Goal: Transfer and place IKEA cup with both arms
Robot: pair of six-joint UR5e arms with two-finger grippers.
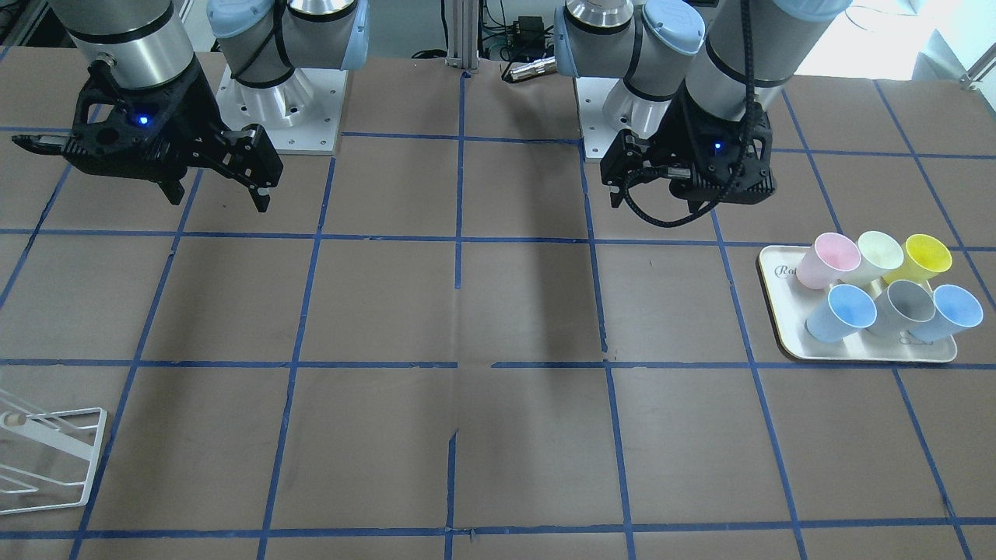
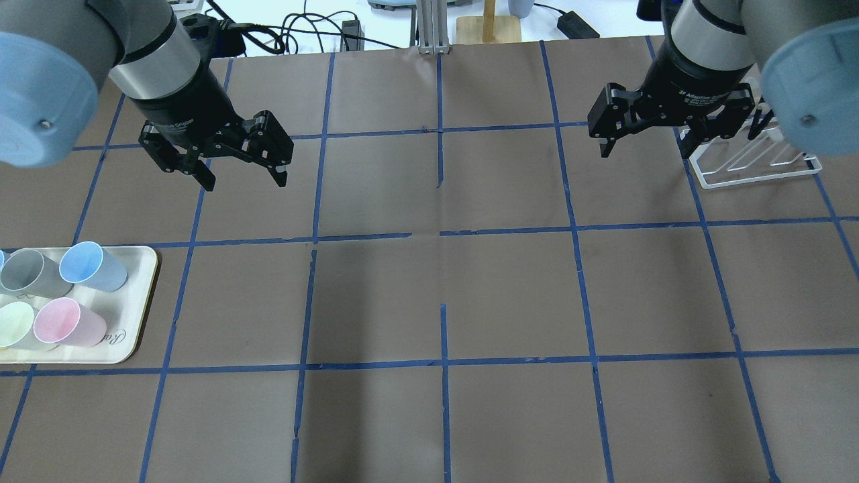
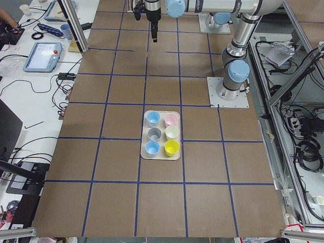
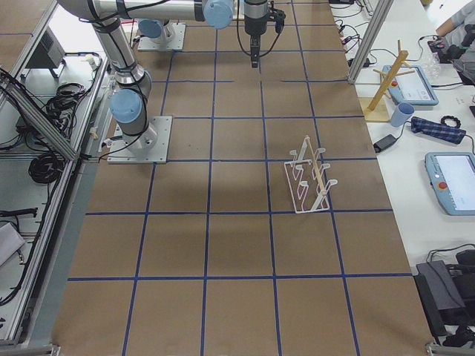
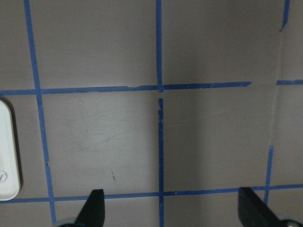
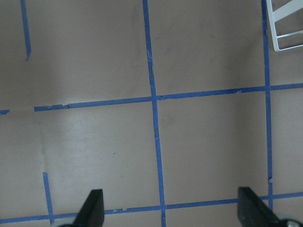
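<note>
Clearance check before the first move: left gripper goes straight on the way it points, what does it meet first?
Bare table, most likely. The left gripper points down, open; its wrist view shows brown surface and blue tape ahead. The tray sits off to the side, out of line. Depth unclear.

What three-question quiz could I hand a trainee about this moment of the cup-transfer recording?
1. True or false: the left gripper and the right gripper are both open and empty.
2. How many light-blue cups stand on the tray? A) one B) two C) three
3. Fill in: the white wire rack stands on the robot's ___ side of the table.

Key: 1 true; 2 B; 3 right.
</note>
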